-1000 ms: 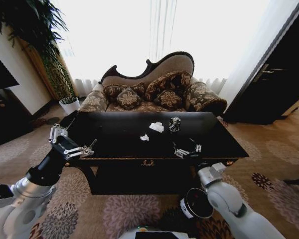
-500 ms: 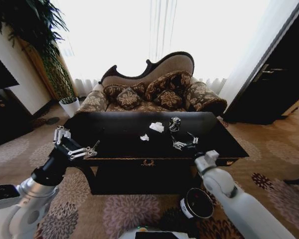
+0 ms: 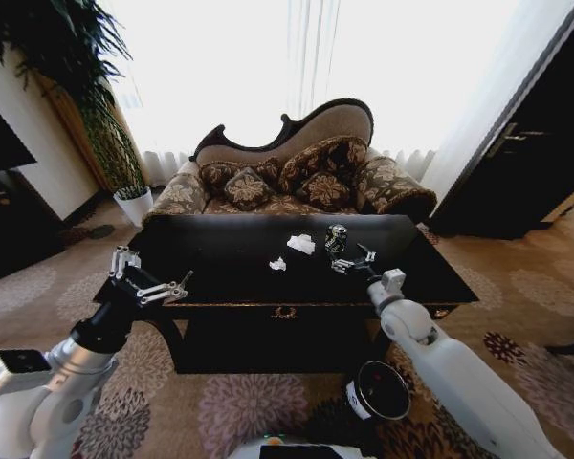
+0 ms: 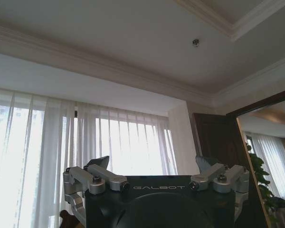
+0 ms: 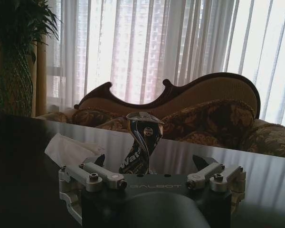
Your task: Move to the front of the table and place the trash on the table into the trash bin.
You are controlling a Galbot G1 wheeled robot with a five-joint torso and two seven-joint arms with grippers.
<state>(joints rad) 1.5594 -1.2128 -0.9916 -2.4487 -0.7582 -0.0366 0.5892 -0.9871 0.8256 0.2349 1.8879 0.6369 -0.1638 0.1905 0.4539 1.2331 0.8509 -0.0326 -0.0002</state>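
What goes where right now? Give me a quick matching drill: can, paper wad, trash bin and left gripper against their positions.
Things:
1. can
2. paper wad
3. trash bin
4. left gripper

Places:
A. on the carpet, in front of the table and lower than it
B. raised at the table's left front corner, jaws open
C. on the tabletop just ahead of the right gripper, whose jaws are open
D. on the tabletop, just to the left of the can

Pairs: 1-C, 2-D, 3-A, 4-B
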